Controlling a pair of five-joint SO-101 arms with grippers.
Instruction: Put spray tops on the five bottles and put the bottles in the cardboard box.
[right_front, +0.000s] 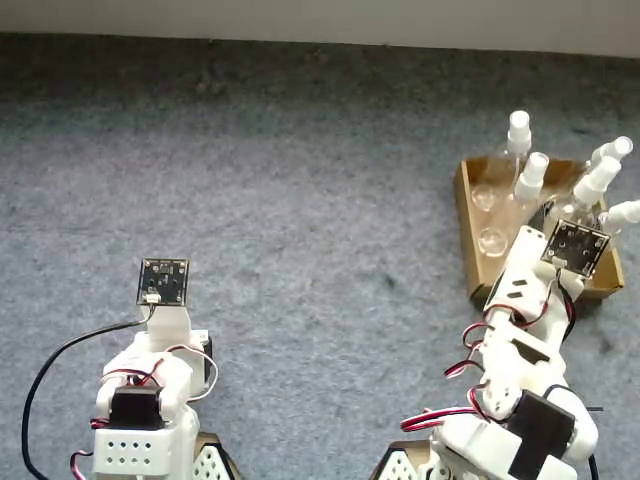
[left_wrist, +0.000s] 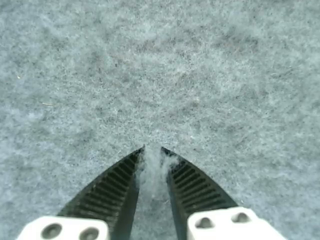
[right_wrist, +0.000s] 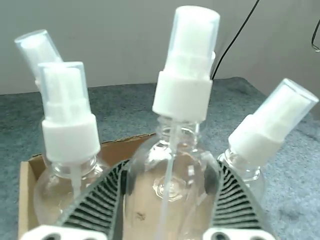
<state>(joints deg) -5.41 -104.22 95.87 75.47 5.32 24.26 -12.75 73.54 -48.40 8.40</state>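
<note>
Several clear bottles with white spray tops stand in the cardboard box (right_front: 466, 215) at the right of the table. My right gripper (right_wrist: 171, 170) is over the box, shut on the sides of one upright bottle (right_wrist: 172, 200) whose spray top (right_wrist: 186, 65) rises above the fingers (right_wrist: 97, 202). Beside it stand another bottle (right_wrist: 70, 150), a tilted one (right_wrist: 270, 132) and the cap of one behind (right_wrist: 34, 46). From above I see their tops (right_front: 533, 172) (right_front: 597, 182). My left gripper (left_wrist: 152, 150) hangs shut over bare carpet, holding nothing, at the near left (right_front: 163, 283).
Grey carpet (right_front: 320, 200) covers the table between the two arms. The box's cardboard wall (right_wrist: 26, 200) is close to my right fingers. A pale wall runs along the far edge (right_front: 320, 18). Cables trail near both arm bases.
</note>
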